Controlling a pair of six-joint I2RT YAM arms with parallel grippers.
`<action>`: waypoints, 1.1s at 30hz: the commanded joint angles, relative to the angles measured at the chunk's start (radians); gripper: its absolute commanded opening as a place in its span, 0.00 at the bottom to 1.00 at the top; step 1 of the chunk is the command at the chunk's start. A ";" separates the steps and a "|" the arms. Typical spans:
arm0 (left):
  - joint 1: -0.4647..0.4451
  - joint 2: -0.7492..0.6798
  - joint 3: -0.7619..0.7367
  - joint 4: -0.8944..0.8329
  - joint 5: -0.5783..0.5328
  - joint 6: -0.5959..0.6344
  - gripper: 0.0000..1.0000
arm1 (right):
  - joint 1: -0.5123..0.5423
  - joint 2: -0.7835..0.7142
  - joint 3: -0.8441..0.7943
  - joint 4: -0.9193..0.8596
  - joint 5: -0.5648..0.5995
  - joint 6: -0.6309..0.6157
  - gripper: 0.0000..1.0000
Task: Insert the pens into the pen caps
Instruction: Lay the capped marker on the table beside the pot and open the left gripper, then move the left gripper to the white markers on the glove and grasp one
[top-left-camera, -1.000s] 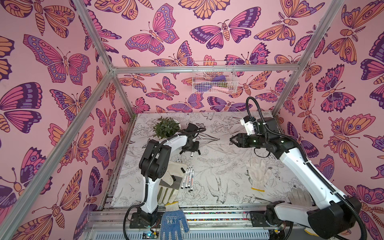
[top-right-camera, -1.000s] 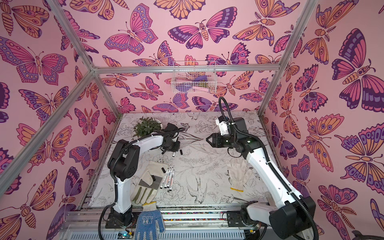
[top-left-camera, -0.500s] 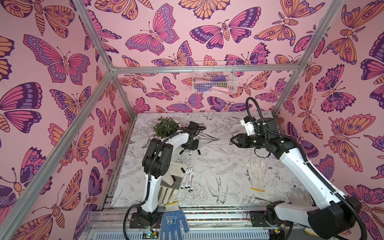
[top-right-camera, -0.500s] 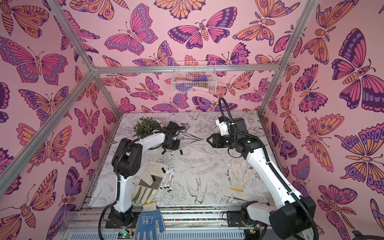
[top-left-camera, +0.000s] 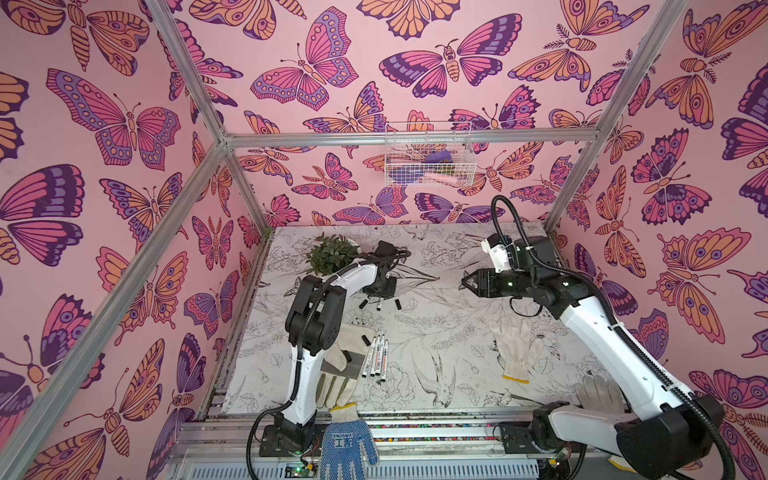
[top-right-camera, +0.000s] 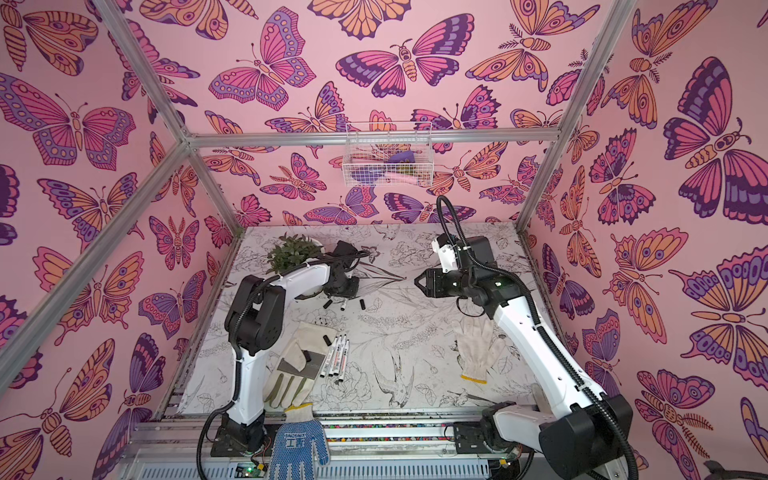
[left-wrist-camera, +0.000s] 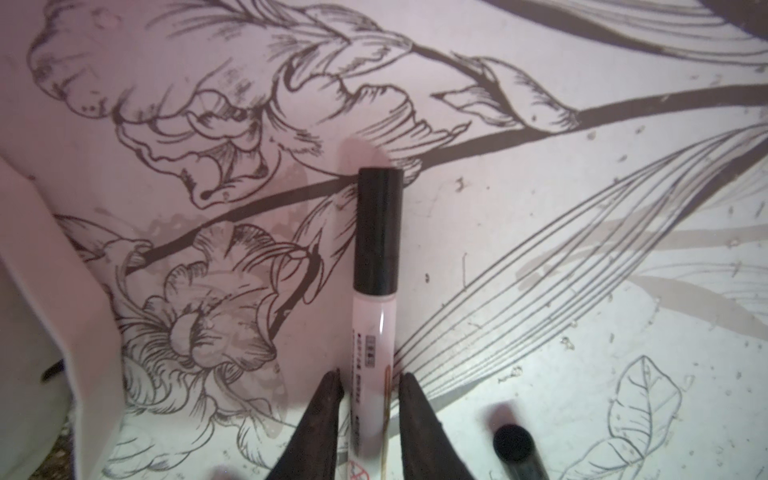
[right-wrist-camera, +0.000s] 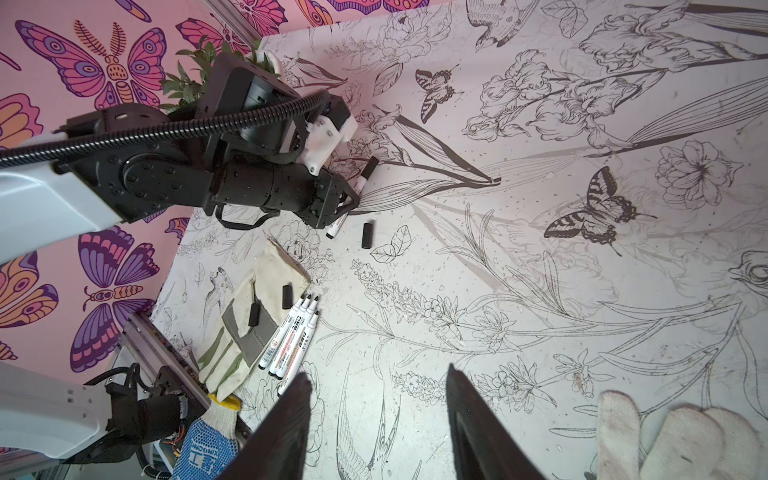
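Note:
A white pen (left-wrist-camera: 372, 332) with a black cap (left-wrist-camera: 379, 228) pushed on lies flat on the table. My left gripper (left-wrist-camera: 370, 382) straddles its barrel, open, with a thin gap on each side. In both top views that gripper (top-left-camera: 380, 293) (top-right-camera: 341, 291) is low at the back left. Loose pen caps (top-left-camera: 398, 304) (top-left-camera: 363, 303) lie beside it. Four uncapped pens (top-left-camera: 376, 357) (right-wrist-camera: 291, 336) lie side by side near the front. Two more caps (right-wrist-camera: 286, 296) (right-wrist-camera: 253, 315) rest on a leather glove. My right gripper (top-left-camera: 464, 283) (right-wrist-camera: 378, 378) hangs open and empty above the table's middle.
A potted plant (top-left-camera: 332, 257) stands at the back left. The leather glove (top-left-camera: 345, 365) lies under the left arm, and a blue glove (top-left-camera: 347, 449) hangs off the front rail. White gloves (top-left-camera: 513, 345) (top-left-camera: 598, 395) lie on the right. A wire basket (top-left-camera: 428, 158) hangs on the back wall.
My left gripper's jaws have parted from the capped pen, which now lies on the table. The left elbow has shifted slightly right. The right arm has stayed still.

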 joint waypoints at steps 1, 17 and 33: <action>0.010 -0.018 -0.020 -0.034 0.008 -0.007 0.34 | -0.003 -0.012 -0.003 -0.019 0.004 -0.023 0.55; 0.007 -0.378 -0.181 0.049 0.014 -0.060 0.48 | -0.002 0.013 -0.008 0.005 -0.030 -0.016 0.55; -0.273 -0.880 -0.825 0.110 -0.047 -0.259 0.47 | 0.023 0.066 -0.001 0.027 -0.022 -0.029 0.54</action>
